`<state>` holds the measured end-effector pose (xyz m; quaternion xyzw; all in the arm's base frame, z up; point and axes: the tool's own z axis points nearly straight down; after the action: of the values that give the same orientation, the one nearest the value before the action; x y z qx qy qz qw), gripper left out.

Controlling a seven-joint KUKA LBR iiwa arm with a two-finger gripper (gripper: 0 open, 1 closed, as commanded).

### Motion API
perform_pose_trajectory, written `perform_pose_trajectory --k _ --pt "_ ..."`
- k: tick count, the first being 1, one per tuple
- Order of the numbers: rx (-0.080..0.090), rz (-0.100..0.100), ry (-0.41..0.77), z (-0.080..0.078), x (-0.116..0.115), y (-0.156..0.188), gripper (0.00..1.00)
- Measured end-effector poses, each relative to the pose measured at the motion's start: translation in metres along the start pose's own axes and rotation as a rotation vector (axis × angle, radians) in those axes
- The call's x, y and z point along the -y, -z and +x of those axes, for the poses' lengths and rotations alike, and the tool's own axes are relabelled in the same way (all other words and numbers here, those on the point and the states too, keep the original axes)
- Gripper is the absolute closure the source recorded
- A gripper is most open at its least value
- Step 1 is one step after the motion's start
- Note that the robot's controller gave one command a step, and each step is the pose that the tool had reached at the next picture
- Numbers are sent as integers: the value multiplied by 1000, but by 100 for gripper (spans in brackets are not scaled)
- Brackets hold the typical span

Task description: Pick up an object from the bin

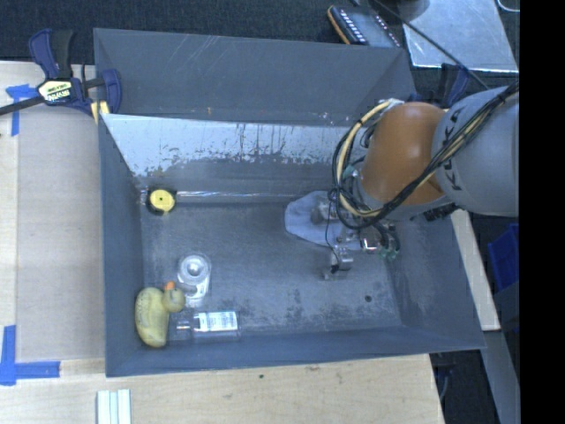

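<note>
My gripper hangs low over the bin floor in the right half, beneath the arm's orange wrist cover. A blue-grey soft, flattish thing lies just up and to the left of it, against the foot of the back wall; its right edge is hidden behind the wrist. The gripper's tip is beside that thing's lower right corner, over bare floor, and whether they touch is hidden.
At the back left sits a small yellow round thing. The front left corner holds a yellow rubber duck, a clear bottle and a small white-labelled bottle lying flat. The arm and its cables cover the bin's right side.
</note>
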<state>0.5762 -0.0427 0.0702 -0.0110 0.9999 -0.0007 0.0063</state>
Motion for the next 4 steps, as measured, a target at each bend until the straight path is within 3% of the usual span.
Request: perform_pose_trajectory --k 1,2,3,4 --pt "-2 -1 -50 31 -43 2 100" --pt "-2 -1 -49 31 -43 2 100" --pt "-3 -2 -60 24 -43 82 100" --pt "6 -1 -70 6 -38 98 100"
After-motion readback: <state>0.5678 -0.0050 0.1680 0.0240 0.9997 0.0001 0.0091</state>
